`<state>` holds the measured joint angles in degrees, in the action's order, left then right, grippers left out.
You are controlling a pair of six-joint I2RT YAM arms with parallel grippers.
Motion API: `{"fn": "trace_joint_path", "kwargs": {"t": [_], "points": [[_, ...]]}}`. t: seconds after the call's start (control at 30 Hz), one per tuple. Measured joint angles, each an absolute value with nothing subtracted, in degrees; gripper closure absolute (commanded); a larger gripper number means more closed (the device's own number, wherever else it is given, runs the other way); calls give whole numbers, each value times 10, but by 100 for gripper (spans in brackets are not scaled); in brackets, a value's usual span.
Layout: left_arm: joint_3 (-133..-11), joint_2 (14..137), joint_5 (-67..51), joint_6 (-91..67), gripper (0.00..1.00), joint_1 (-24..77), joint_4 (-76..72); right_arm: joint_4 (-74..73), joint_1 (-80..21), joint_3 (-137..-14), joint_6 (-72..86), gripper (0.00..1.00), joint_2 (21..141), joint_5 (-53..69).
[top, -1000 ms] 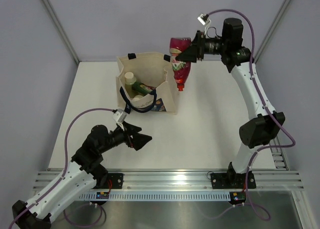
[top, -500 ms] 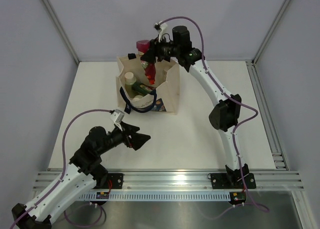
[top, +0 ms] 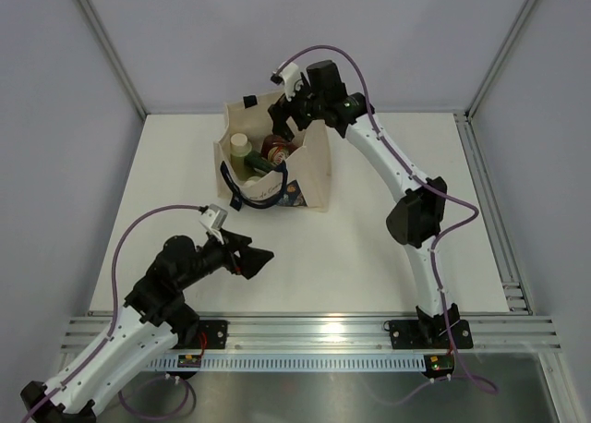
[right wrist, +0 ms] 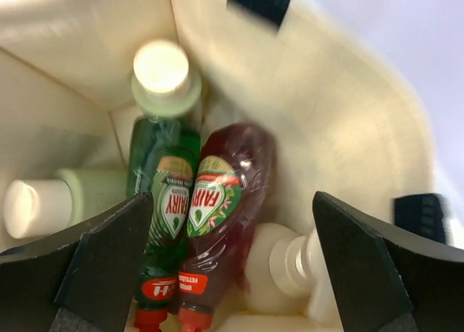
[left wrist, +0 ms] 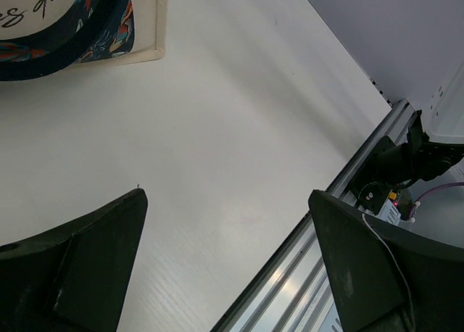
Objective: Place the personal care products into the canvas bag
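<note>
Right wrist view: we find the right claw [right wrist: 232,198] spread wide and holding nothing, directly above the open canvas bag [right wrist: 341,122]. Inside the bag, a red bottle [right wrist: 225,223] lies against a green bottle [right wrist: 163,201], with pale cream-capped cylinders [right wrist: 156,75] beside them. We find the left claw [left wrist: 228,198] equally wide and empty over the table [left wrist: 217,129], near the bag's printed front.

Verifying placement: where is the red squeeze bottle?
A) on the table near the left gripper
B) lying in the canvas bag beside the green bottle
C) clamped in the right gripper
B: the right wrist view shows the red squeeze bottle inside the canvas bag beside the green bottle, right gripper open above.
</note>
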<state>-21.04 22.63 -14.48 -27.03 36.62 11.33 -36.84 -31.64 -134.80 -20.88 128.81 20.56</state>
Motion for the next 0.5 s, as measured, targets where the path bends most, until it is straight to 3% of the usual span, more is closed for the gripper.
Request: {"fn": "trace_joint_path", "kwargs": {"t": [0.27, 0.5], "points": [[-279, 199, -102, -251, 1, 366, 191, -416, -317, -1354, -143, 1, 1158, 112], [-302, 199, -87, -222, 1, 366, 227, -381, -223, -1015, -58, 0, 833, 74]]}}
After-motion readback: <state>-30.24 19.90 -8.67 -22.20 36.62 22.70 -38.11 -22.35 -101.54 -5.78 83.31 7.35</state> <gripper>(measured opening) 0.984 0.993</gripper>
